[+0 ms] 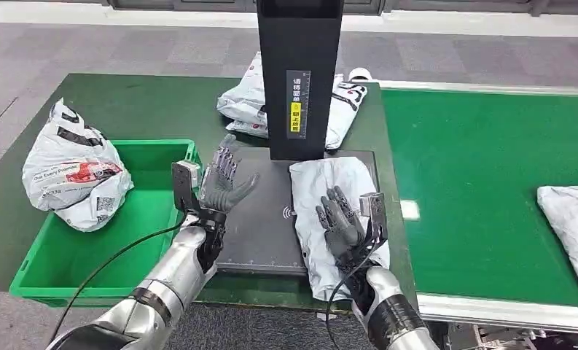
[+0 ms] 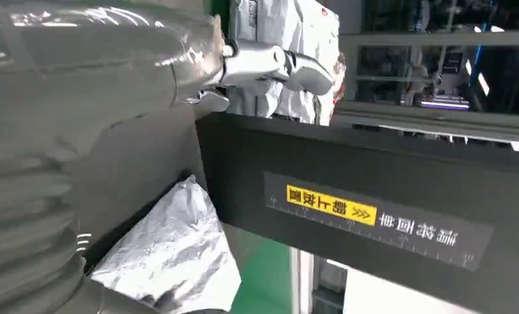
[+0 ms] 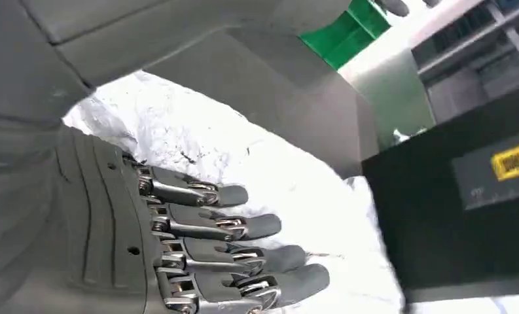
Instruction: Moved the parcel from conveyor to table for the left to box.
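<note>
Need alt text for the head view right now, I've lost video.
The right hand lies open on a crumpled white plastic parcel on the dark scanner plate. The left hand is raised open beside it, near a green plastic bin holding another white parcel.

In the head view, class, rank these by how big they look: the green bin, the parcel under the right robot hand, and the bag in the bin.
1. Green bin, clearly largest.
2 and 3. Parcel on the scale and bag look alike in size; the right robot hand covers part of the parcel, so no ranking.

Left hand (image 1: 224, 179) raised, fingers spread; right hand (image 1: 340, 219) flat, fingers extended.
</note>
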Robot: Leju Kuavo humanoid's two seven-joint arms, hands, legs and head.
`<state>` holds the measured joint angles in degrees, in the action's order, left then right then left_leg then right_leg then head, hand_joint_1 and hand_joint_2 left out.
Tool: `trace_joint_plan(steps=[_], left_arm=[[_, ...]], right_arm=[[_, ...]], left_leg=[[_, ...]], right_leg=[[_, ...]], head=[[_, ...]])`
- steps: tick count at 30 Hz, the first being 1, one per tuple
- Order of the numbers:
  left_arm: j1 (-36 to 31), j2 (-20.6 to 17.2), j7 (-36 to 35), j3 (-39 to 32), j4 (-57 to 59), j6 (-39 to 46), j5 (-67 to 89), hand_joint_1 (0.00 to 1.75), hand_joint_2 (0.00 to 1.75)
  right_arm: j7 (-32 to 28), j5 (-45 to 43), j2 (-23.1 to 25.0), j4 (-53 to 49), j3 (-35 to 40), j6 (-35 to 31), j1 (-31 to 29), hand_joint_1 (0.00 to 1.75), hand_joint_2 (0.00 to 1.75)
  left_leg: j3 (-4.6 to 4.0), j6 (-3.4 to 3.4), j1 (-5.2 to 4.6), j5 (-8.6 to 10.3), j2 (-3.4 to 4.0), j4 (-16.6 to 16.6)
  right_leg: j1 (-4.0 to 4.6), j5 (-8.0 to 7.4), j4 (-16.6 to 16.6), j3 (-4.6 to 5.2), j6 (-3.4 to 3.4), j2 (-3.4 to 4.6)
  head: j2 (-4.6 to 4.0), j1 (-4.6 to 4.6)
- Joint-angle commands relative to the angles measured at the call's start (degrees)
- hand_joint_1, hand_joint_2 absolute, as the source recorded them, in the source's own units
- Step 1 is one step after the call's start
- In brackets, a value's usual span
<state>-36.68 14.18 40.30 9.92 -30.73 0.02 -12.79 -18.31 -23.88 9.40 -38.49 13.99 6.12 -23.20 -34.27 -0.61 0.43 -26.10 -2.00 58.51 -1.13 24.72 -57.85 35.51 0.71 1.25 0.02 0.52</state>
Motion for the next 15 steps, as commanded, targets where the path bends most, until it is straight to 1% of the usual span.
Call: trace_joint_plan(steps=[1, 2, 3, 5, 6, 7, 9, 10, 11, 14, 15], left_arm=[[-2.7, -1.4, -0.3, 4.7, 2.6, 1.5, -1.2, 0.0, 1.75], [-2.6, -1.5, -0.3, 4.8, 2.3, 1.6, -1.3, 0.0, 1.75], [-2.5, -1.6, -0.3, 5.1, 2.0, 1.7, -1.0, 0.0, 1.75], [-2.4, -1.6, -0.3, 5.2, 1.9, 1.5, -1.0, 0.0, 1.75], [-2.4, -1.6, -0.3, 5.3, 1.9, 1.5, -1.1, 0.0, 1.75], [-2.4, -1.6, -0.3, 5.2, 1.8, 1.4, -1.2, 0.0, 1.75], [-2.4, -1.6, -0.3, 5.5, 1.7, 1.2, -0.9, 0.0, 1.75], [-2.4, -1.6, -0.3, 5.4, 1.6, 1.4, -0.7, 0.0, 1.75], [-2.4, -1.5, -0.3, 5.4, 1.6, 1.4, -0.7, 0.0, 1.75], [-2.2, -1.6, -0.3, 5.1, 0.9, 1.3, -0.7, 0.0, 1.75], [-2.2, -1.6, -0.3, 5.1, 0.9, 1.3, -0.7, 0.0, 1.75]], right_arm=[[6.3, -7.9, 0.1, 9.4, 9.6, 4.5, -2.4, 0.0, 1.75], [5.1, -6.7, -0.2, 9.0, 11.6, 4.4, -2.7, 0.0, 1.75], [4.6, -6.3, -0.4, 8.5, 13.5, 7.0, -2.9, 0.0, 1.75], [4.5, -5.8, -0.4, 8.2, 15.6, 8.0, -3.5, 0.0, 1.75], [5.7, -7.2, -0.2, 8.3, 16.1, 10.7, -3.9, 0.0, 1.75], [6.2, -7.5, -0.1, 8.5, 16.8, 11.5, -4.4, 0.0, 1.75], [5.5, -7.6, -0.2, 7.9, 18.2, 15.5, -4.9, 0.0, 1.75], [3.8, -6.5, -0.4, 7.8, 19.4, 16.0, -5.5, 0.0, 1.75], [3.8, -6.5, -0.4, 7.8, 19.4, 15.9, -5.6, 0.0, 1.75], [-0.7, -4.9, -0.9, 6.4, 21.7, 19.7, -6.0, 0.0, 1.75], [-0.7, -4.9, -0.9, 6.4, 21.7, 19.7, -6.0, 0.0, 1.75]], left_leg=[[0.29, -0.01, 0.04, -0.03, 0.24, -0.1], [0.37, -0.01, 0.05, -0.02, 0.3, -0.2], [0.31, -0.02, 0.05, -0.03, 0.23, -0.1], [0.35, -0.03, 0.06, -0.03, 0.34, -0.1], [0.39, -0.03, 0.06, -0.03, 0.37, -0.1], [0.36, -0.02, 0.05, -0.03, 0.42, 0.0], [0.37, -0.04, 0.05, -0.01, 0.53, -0.1], [0.36, -0.06, 0.04, 0.0, 0.51, -0.1], [0.32, -0.08, 0.02, 0.02, 0.47, 0.0], [0.33, -0.1, 0.02, 0.03, 0.49, 0.0], [0.32, -0.1, 0.03, 0.03, 0.47, 0.0]], right_leg=[[0.09, -0.01, 0.1, -0.25, -0.09, -0.03], [0.11, -0.02, 0.2, -0.32, -0.12, -0.04], [0.09, -0.01, 0.1, -0.27, -0.08, 0.0], [0.11, -0.04, 0.1, -0.27, -0.09, 0.1], [0.1, -0.05, 0.1, -0.29, -0.12, 0.13], [0.09, -0.07, 0.0, -0.23, -0.14, 0.21], [0.15, -0.12, 0.1, -0.23, -0.21, 0.21], [0.17, -0.14, 0.1, -0.23, -0.25, 0.18], [0.16, -0.12, 0.0, -0.19, -0.23, 0.19], [0.16, -0.13, 0.0, -0.2, -0.23, 0.18], [0.15, -0.12, 0.0, -0.18, -0.22, 0.2]], head=[[0.0, 0.0], [-0.02, 0.0], [-0.02, 0.0], [-0.02, -0.02], [-0.02, 0.02], [-0.02, 0.0], [-0.02, 0.0], [0.0, 0.0], [-0.02, 0.0], [-0.02, 0.0], [-0.02, 0.0]])
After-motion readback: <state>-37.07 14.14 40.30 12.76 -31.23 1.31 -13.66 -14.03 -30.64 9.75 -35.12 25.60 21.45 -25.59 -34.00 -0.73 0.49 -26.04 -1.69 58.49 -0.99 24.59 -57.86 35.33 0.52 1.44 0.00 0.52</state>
